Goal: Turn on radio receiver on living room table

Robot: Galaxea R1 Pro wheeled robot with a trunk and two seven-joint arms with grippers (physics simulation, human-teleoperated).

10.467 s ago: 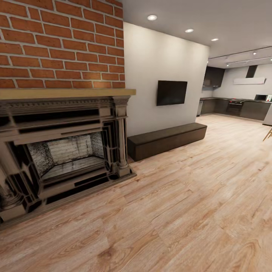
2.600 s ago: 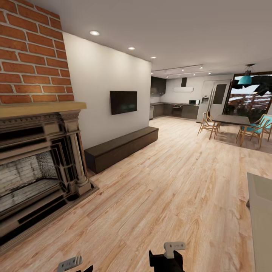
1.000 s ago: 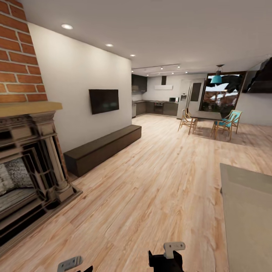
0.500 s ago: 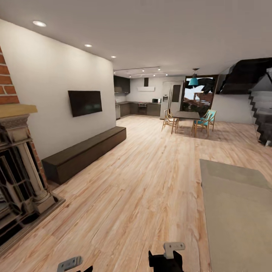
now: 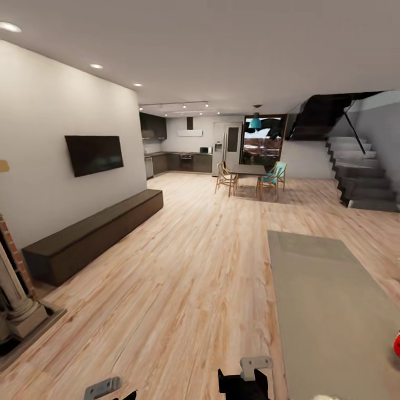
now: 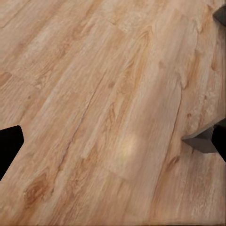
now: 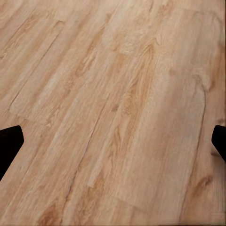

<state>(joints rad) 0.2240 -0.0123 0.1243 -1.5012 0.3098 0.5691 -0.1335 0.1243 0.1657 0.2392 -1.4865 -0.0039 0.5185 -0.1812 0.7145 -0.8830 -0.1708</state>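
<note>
Radio receiver, a small bright-red rounded box [image 5: 396,344], only just peeps in at the head view's right edge, resting on the long matte grey slab table [image 5: 328,300]. It sits well ahead of and to the right of the right claw [image 5: 251,371], whose pale tip pokes up low in the frame; the left claw [image 5: 103,385] shows beside it, further left. Both arms appear tucked low and close to the trunk, likely because the robot is travelling, not reaching. Beyond them the light wood plank floor [image 5: 189,266] runs past a dark brown low bench [image 5: 89,236].

Left wrist view: dark fingertips [image 6: 9,146] stand wide apart at opposite edges, plank floor [image 6: 108,108] between them, nothing held.

Right wrist view: fingertips [image 7: 9,143] likewise spread wide over bare planks [image 7: 117,108], empty, presumably kept ready for pressing the radio's control.
</note>
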